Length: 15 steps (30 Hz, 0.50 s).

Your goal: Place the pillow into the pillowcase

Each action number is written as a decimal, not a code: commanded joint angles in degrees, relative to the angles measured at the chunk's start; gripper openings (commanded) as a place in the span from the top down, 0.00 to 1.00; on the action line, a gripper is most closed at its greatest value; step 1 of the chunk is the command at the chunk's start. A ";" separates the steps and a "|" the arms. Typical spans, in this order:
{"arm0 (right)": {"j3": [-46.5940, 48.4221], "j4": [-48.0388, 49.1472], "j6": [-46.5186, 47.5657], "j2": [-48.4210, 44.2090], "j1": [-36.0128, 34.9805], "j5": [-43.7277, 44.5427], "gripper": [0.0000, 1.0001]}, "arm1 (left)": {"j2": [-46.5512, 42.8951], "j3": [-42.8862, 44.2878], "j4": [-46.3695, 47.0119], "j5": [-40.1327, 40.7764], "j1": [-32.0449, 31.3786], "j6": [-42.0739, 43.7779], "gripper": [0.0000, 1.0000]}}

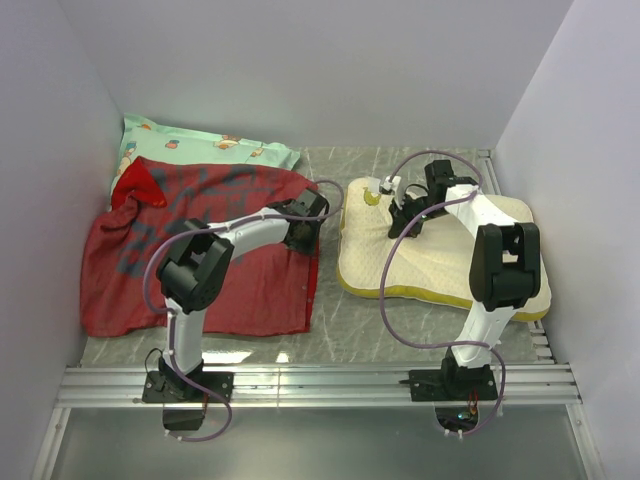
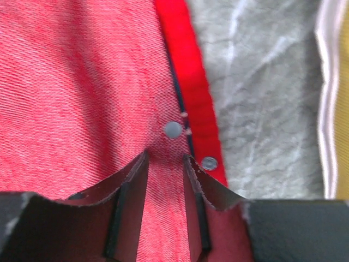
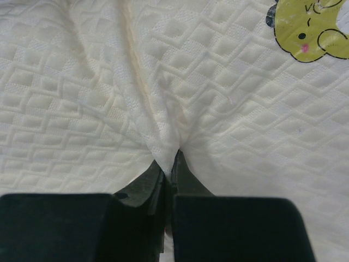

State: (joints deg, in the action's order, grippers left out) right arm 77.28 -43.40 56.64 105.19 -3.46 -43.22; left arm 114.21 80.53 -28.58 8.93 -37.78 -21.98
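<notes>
- Pillowcase [image 1: 230,275]: red cloth spread flat on the left half of the table [image 1: 350,320], dull side with grey blotches upward. Its far-left corner is folded up to a bright red point.
- Mint-green pillow [image 1: 205,148]: lies at the far left, its near edge covered by the pillowcase.
- My left gripper [image 1: 300,233]: rests at the pillowcase's right edge. In the wrist view its tips [image 2: 165,158] press on the red weave with a narrow strip of cloth between the fingers. I cannot tell whether a fold is gripped.
- Hem [image 2: 191,82]: brighter red band along that edge, with two round snaps [image 2: 173,129] just beside my fingertips.
- Grey marbled table surface: shows between the pillowcase and the pillow, which lie near each other but apart.
- Pillow [image 1: 370,262]: cream, quilted, with a yellow edge band [image 1: 420,293], flat on the right half of the table.
- My right gripper [image 1: 405,224]: fingers pressed together, pinching a pucker of the pillow's top cloth [image 3: 170,158]; creases run in to the tips.
- Yellow cartoon patch [image 3: 305,27]: sits on the pillow beyond the pinch.
</notes>
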 commanded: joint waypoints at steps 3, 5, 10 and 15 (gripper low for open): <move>-0.37 -3.89 0.57 -0.95 1.00 -0.81 1.00 | -1.90 0.68 0.19 1.09 -2.47 -0.43 0.60; -0.28 -4.15 0.66 -0.86 1.00 -0.81 1.00 | -0.84 1.47 -0.34 1.18 -2.56 -0.79 0.60; 0.42 -4.85 0.58 -0.60 1.18 -1.34 1.00 | 2.24 4.02 -1.83 2.76 -2.30 -1.40 0.63; 0.42 -5.21 0.93 -0.68 1.35 -1.86 1.00 | 2.24 3.23 -1.48 3.11 -1.86 -1.49 0.66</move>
State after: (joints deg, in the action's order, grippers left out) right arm 77.28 -45.23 57.56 105.19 -2.96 -44.07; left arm 115.87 82.65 -29.26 10.31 -40.03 -22.72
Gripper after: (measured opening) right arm 0.039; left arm 0.347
